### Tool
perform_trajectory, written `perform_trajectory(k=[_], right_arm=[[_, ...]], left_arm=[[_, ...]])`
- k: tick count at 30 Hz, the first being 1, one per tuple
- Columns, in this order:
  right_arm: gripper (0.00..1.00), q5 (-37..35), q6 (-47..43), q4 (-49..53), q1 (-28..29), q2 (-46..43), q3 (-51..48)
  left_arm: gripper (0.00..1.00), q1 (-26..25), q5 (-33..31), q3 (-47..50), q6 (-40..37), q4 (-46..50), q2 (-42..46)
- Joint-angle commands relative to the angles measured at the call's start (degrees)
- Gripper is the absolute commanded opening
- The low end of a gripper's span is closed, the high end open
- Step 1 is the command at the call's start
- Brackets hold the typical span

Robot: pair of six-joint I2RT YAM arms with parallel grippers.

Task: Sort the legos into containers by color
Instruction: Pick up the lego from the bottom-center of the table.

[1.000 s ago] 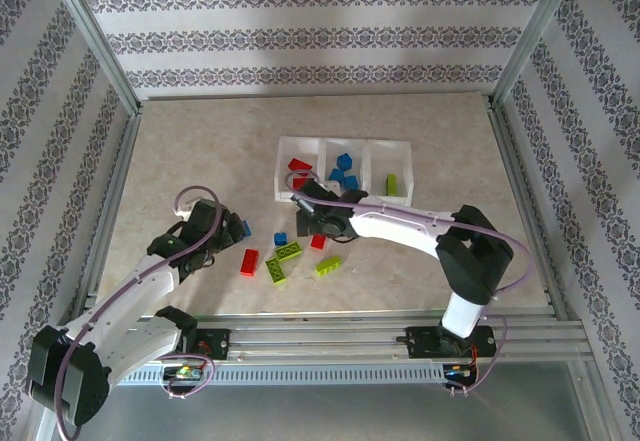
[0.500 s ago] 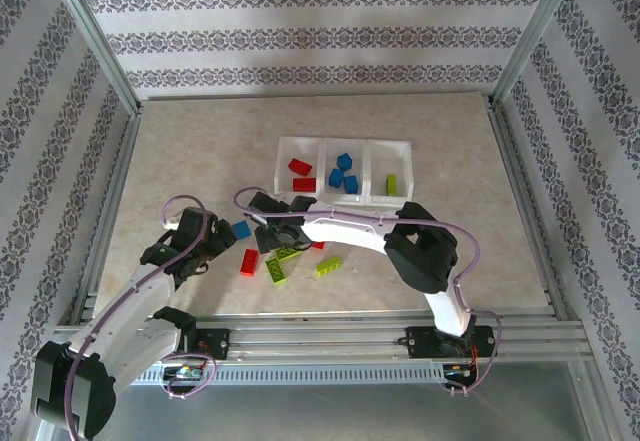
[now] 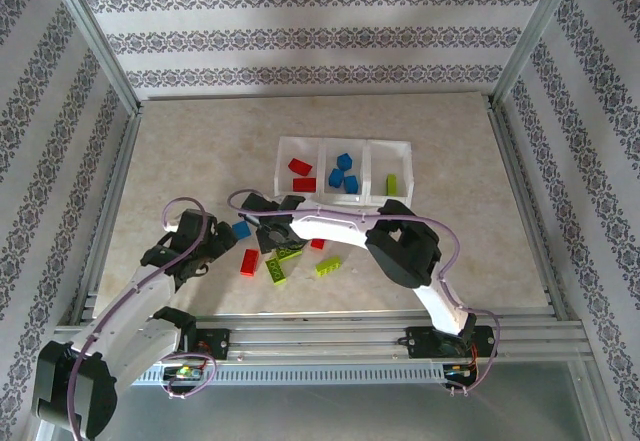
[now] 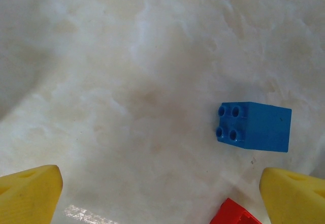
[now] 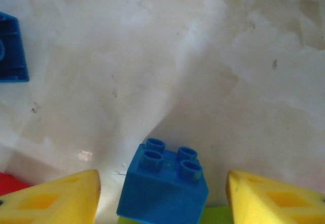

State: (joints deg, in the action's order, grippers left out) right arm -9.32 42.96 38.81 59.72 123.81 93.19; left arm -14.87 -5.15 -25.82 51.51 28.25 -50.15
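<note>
My right claw [image 5: 162, 196] straddles a blue lego [image 5: 163, 183], gaps either side; my left claw [image 4: 160, 193] gapes wide, another blue lego [image 4: 254, 126] ahead-right.

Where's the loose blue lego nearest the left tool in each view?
Top external: blue lego, left of centre, below-left of the tray.
Left wrist: blue lego, right of centre, studs facing left.
Right wrist: blue lego, cut off at the left edge.
Shared landmark: red lego close beside it.

Blue brick [image 4: 254, 126] on marble table [image 4: 127, 56]; red brick [image 4: 233, 213] corner below.
</note>
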Motion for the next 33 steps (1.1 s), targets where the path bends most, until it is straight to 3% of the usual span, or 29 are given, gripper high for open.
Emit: perform_trajectory(k=[1,10,16,22,27,33], right_arm=[[0.62,0.64,-0.85,1.1,-0.66,1.38,1.77],[0.53,1.19,-2.08,0.91,-1.18,3.49,3.52],[0.41,1.68,-3.03,1.23,-1.55,3.99,4.46],[0.34,0.97,-3.76,1.7,-1.87,2.45,3.91],[0.22,0.06,-4.11,1.69,-2.76,0.08,2.62],[0.17,-1.77,-3.85,1.45,-4.18,-4.3,-0.43]], left_arm=[[1.0,0.81,0.47,0.95,0.61,-2.15,-0.2],[1.0,0.99,1.46,0.91,0.35,-3.64,-2.47],[1.0,1.08,1.19,0.95,0.25,-3.82,-2.62],[1.0,1.19,1.26,0.25,-0.51,-3.82,-3.29],[1.0,1.26,1.61,-0.35,-0.75,-3.97,-3.74],[1.0,1.25,1.81,-0.85,-1.05,-4.39,-4.0]])
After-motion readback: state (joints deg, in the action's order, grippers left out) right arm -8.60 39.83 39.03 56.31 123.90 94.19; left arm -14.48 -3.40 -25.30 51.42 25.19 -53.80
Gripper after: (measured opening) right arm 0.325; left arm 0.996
